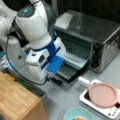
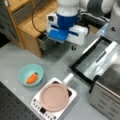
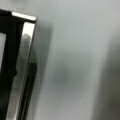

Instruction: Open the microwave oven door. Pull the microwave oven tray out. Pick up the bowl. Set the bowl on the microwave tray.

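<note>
Microwave oven (image 1: 100,37): boxy silver-metal body on the grey table (image 2: 15,57); black panel with three round knobs (image 1: 96,56) on its front, toward a front view's right. In a front view (image 2: 107,95) only its metal corner shows at the bottom right.

Microwave oven door (image 2: 92,60): dropped down and lying flat in front of the cavity — dark glass in a silver frame. In a front view (image 1: 68,72) it extends toward the bottom left from the oven mouth. The wrist view shows one framed corner of it (image 3: 23,50) at the left edge, with bare table beside it.

Microwave oven tray: not distinguishable inside the open cavity; a pale reflective surface fills the opening.

Gripper (image 2: 73,47): hangs below the white and blue wrist housing (image 2: 66,31), above the table just beside the outer edge of the lowered door. Its fingertips are largely hidden by the housing in a front view (image 1: 51,76); whether they are apart or together cannot be told. It holds nothing visible.

Bowl (image 2: 31,74): pale teal, round, standing on the table well apart from the gripper — toward a front view's left. An orange carrot-like item (image 2: 32,78) lies inside it. In a front view (image 1: 78,113) it sits at the bottom edge.

Pink dish (image 2: 54,97): flat, round, resting on a white base with small buttons (image 2: 41,110), between the bowl and the oven.

Wooden cabinet (image 2: 32,20): stands at the far left in a front view, behind the arm.
</note>
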